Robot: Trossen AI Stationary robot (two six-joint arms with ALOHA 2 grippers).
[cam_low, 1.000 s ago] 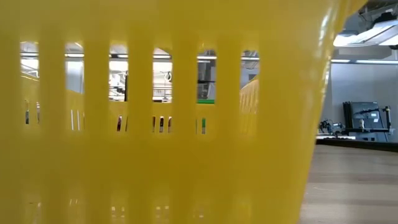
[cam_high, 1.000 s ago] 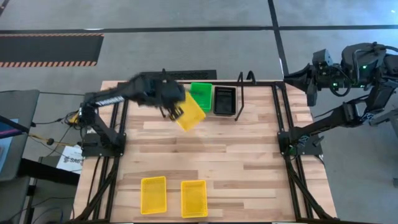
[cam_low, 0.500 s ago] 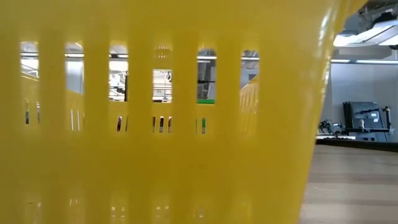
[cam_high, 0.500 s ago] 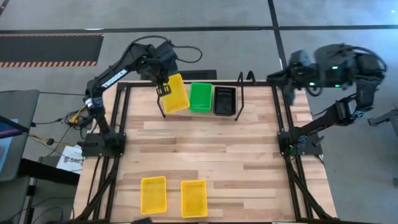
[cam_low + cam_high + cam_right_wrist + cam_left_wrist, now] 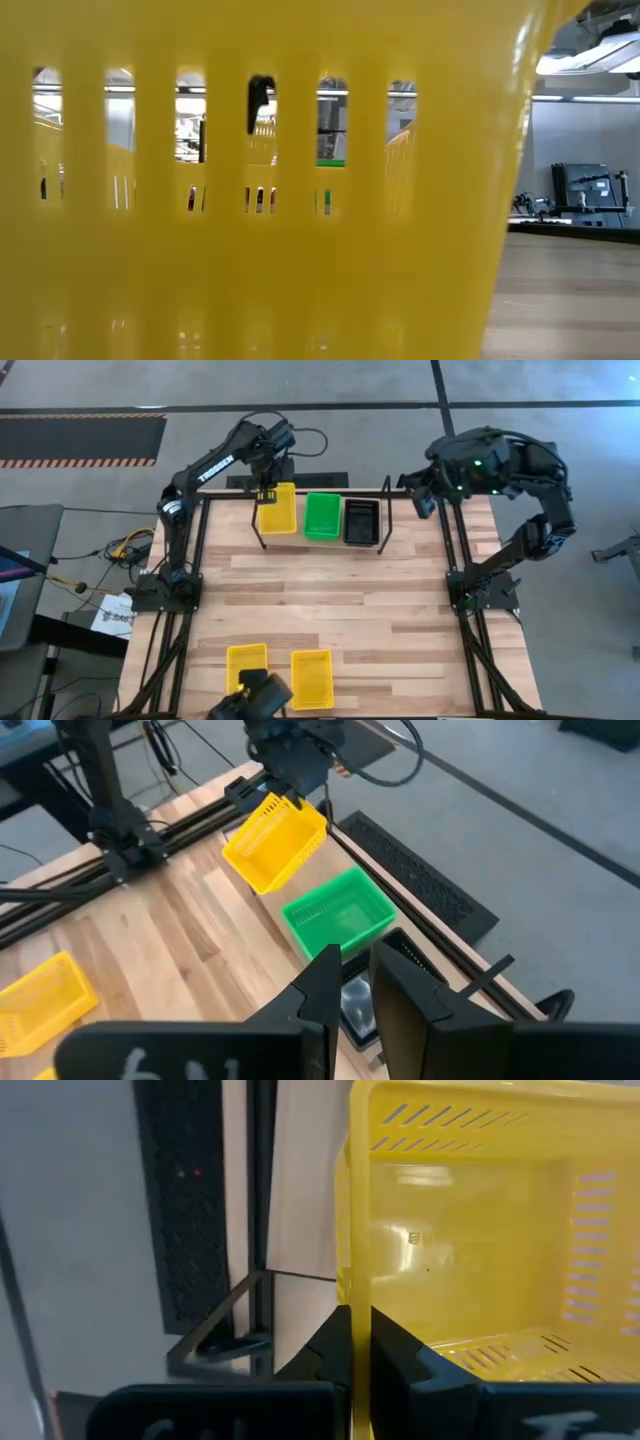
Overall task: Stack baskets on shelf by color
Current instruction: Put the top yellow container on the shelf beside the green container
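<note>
Left gripper [image 5: 268, 493] is clamped on the far wall of a yellow basket [image 5: 278, 510], holding it at the shelf's [image 5: 384, 510] left slot, upper centre of the high view, beside the green basket [image 5: 322, 515] and black basket [image 5: 361, 520], so colours get separate spots. Two more yellow baskets [image 5: 246, 672] wait at the bottom edge. Right gripper [image 5: 420, 498] hovers upper right with fingers slightly apart, probably idle; "TROSSEN" reads on the left arm.
</note>
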